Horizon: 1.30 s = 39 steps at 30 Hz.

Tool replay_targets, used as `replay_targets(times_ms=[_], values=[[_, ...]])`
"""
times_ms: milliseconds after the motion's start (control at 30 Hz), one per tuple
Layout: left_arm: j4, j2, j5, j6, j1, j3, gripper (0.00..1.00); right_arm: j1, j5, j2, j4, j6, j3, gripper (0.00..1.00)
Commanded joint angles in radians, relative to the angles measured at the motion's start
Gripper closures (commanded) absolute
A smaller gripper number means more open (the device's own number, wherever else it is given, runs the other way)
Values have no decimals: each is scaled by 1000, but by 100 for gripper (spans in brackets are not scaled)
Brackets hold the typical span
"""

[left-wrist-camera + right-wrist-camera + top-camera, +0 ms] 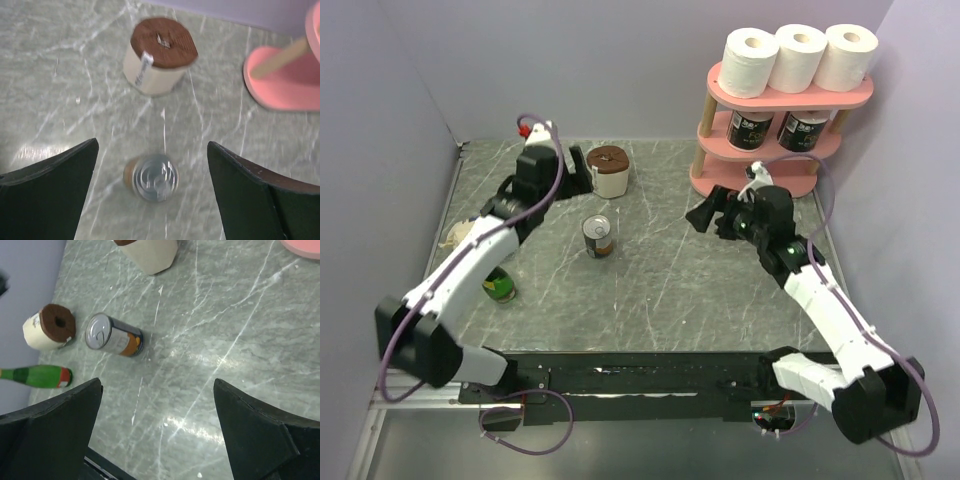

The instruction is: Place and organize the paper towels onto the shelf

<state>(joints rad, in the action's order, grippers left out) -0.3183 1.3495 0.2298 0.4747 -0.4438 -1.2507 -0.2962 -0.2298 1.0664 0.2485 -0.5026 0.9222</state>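
Pink shelf (790,97) far right, bearing three white rolls (798,57) on top, two black-printed rolls (780,130) on middle board. On table (650,290), cream roll (610,172) upright near left gripper (578,165), spread wide, empty; right gripper (157,382) likewise.

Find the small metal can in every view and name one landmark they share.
Top external: the can is mid-table, left of centre.
Left wrist: the can is low in the centre, lid towards the camera.
Right wrist: the can is upper left, standing upright.
Shared landmark: the shelf, whose pink base shows in all three.
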Motion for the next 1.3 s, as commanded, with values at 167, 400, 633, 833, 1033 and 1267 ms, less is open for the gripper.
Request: replay_targets(times_ms=[167,400,633,833,1033,1267], values=[[-61,442,-135,44,80,-427,2,-8,-6,-221,6,95,-85,0],[-152,687,-123,47,97,-676,5,-9,-35,-263,-11,87,-95,1],[-151,813,-109,50,112,-789,5,-9,-48,-250,-34,85,-100,0],[-131,853,-95,7,119,-814,7,-9,-71,-233,-55,67,-105,0],[-9,743,-136,-174,103,-739,7,-12,-69,-229,-57,68,-108,1],[-25,757,-248,-308,40,-805,6,-11,-63,-227,-34,72,-97,0]])
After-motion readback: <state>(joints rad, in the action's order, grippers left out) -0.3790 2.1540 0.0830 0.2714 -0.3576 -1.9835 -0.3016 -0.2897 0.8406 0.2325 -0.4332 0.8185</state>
